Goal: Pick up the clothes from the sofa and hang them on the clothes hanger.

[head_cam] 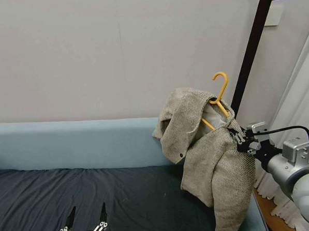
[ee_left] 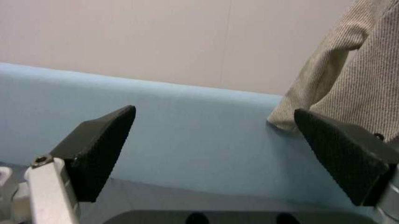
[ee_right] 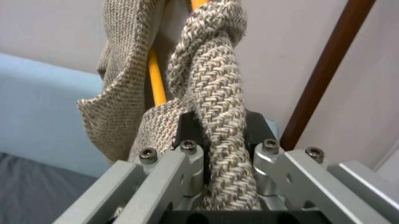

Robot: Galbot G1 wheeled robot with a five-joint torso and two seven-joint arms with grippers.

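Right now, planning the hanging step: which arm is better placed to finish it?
Right: the right tool grips the coat on the orange hanger beside the rack pole; the left tool hangs open, low over the sofa.

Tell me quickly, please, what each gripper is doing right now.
Left gripper: open, holding nothing, low above the dark sofa seat.
Right gripper: closed on the beige woven coat draped over the orange plastic hanger.

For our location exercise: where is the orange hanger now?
Head view, right side: the orange hanger sits inside the grey jacket held by the right pincer, beside the dark rack pole.
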